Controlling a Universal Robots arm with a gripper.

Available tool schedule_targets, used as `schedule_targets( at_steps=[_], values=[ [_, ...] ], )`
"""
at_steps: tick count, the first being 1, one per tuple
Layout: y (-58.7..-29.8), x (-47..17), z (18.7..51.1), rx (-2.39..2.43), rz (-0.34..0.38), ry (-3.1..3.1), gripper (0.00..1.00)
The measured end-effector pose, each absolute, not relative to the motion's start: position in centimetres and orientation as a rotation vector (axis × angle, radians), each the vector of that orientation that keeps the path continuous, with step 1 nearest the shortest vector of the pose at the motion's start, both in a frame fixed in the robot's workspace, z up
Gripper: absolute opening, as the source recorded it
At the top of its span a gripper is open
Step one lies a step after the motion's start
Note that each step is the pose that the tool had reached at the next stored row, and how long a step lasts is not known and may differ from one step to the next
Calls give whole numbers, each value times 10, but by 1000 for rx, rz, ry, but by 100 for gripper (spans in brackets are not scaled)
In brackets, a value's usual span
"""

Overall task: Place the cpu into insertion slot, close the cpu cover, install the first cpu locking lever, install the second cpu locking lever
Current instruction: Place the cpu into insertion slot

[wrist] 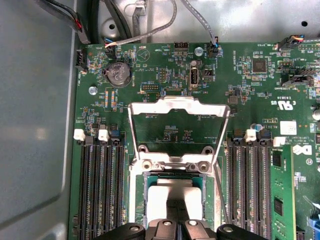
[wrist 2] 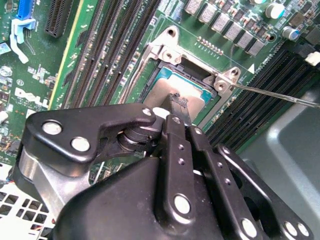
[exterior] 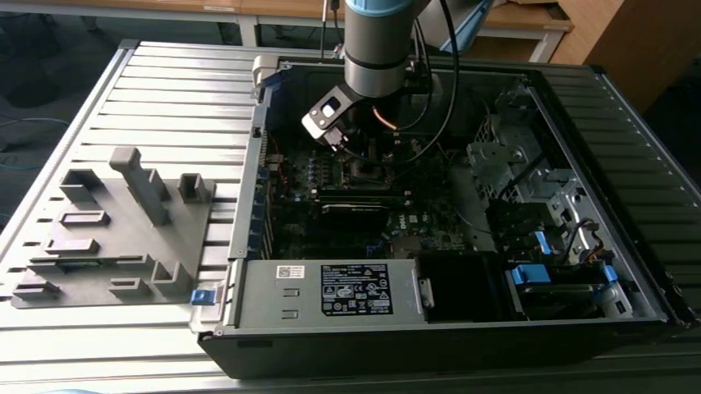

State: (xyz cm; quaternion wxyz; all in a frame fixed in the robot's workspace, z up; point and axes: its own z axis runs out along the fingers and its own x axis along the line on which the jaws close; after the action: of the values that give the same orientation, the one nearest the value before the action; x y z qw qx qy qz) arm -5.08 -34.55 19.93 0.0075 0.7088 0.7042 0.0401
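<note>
The gripper [wrist 2: 179, 106], fingers together, touches the cpu [wrist 2: 192, 92].

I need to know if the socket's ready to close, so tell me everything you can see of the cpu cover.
In the first wrist view the cpu cover is a thin, shiny silver metal frame with a square opening; green board shows through it. It is swung open, away from the socket, hinged at the socket's edge beside two screws. Only the hinge touches it; the gripper is at the cpu, apart from it.
</note>
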Motion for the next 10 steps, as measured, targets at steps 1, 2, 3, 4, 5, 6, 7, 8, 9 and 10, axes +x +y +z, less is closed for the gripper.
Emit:
schedule_targets(
  at_steps=[1, 2, 3, 4, 5, 6, 7, 8, 9, 10],
  values=[
    [-345, -51, 199, 2216, 125, 2202, 11],
    [-345, -51, 199, 2216, 125, 2202, 11],
    [-345, -51, 199, 2216, 125, 2202, 11],
    [-345, -51, 199, 2216, 125, 2202, 11],
    [-345, -51, 199, 2216, 125, 2202, 11],
    [-345, -51, 199, 2216, 125, 2202, 11],
    [-345, -51, 199, 2216, 125, 2202, 11],
    [-345, -51, 199, 2216, 125, 2202, 11],
    [-345, -51, 199, 2216, 125, 2202, 11],
    [-345, -51, 199, 2216, 125, 2202, 11]
  ],
)
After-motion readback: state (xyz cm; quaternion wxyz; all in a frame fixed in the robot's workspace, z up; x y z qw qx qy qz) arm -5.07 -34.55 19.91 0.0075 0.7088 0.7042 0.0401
